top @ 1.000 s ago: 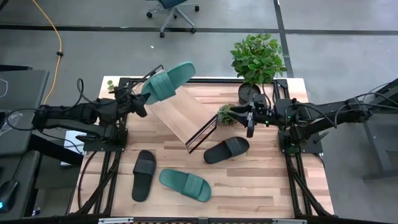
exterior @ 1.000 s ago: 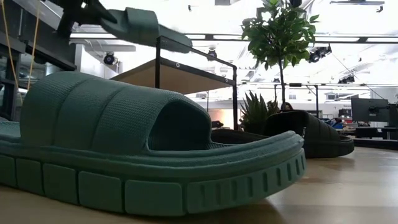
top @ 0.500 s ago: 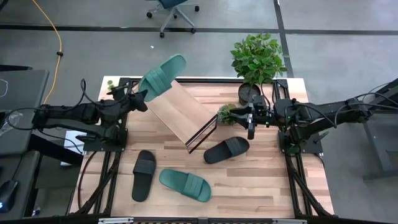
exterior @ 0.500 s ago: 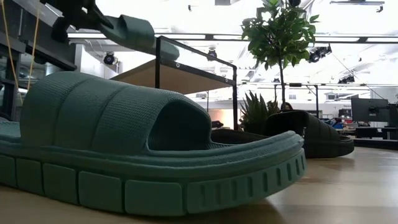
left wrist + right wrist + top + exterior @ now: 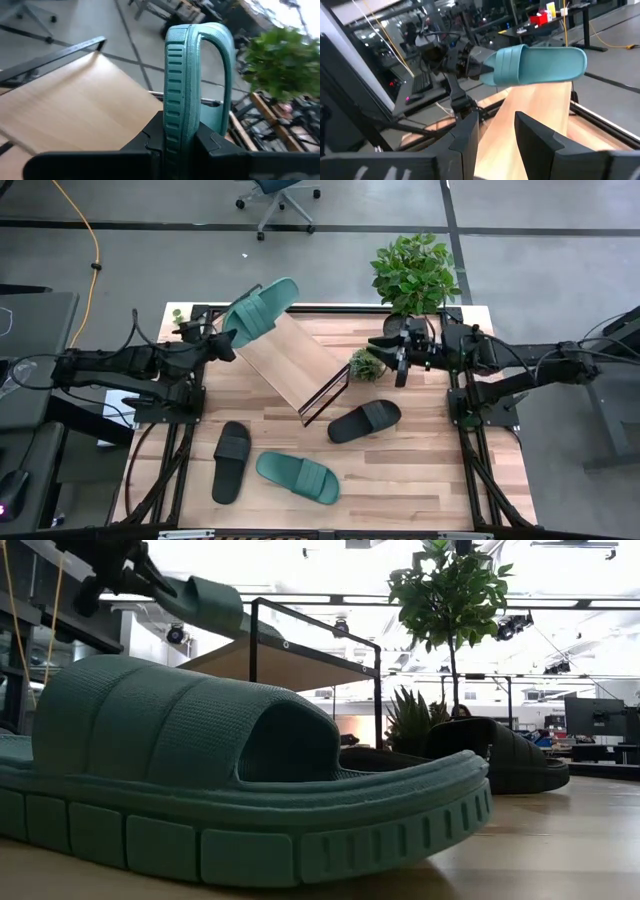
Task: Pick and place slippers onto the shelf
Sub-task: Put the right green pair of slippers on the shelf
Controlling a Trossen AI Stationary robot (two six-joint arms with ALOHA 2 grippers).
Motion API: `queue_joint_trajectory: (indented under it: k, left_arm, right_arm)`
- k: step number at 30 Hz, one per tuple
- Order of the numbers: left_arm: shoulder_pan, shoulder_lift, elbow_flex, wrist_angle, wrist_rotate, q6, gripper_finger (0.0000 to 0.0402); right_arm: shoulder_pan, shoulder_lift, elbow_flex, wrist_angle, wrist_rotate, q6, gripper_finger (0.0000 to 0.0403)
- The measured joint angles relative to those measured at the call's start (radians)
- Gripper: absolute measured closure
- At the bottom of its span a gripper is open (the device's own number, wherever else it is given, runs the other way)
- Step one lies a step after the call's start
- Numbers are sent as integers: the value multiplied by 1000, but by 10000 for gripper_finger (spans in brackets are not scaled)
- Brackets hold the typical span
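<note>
The teal-green foam slide slipper (image 5: 258, 308) has swung back from over the slanted light-wood plank shelf (image 5: 291, 364) toward the worktop's far-left corner, hanging above the shelf's upper end. The left tool (image 5: 217, 340) stays clamped on its sole edge. The right tool (image 5: 401, 366), fingers parted and empty, waits near the far-right edge. Placement looks close.

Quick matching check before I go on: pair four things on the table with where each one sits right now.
Things:
1. held teal slipper
2. second teal slipper
3. left gripper
4. right gripper

States:
A. open, holding nothing, beside the small plant
B. flat on the table, near the front edge
C. in the air over the shelf's top end
D. clamped on a slipper's edge

Pairs: 1-C, 2-B, 3-D, 4-A
</note>
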Motion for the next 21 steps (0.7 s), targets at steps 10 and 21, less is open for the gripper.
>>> queue_joint_trajectory:
  k: [10, 21]
  left_arm:
    - [-1, -22, 174, 22, 29, 277, 375]
    - [0, 223, 523, -301, -45, 342, 376]
  right_arm:
    - [-123, 0, 0, 7, -163, -3, 284]
    - [-224, 0, 0, 6, -403, -19, 284]
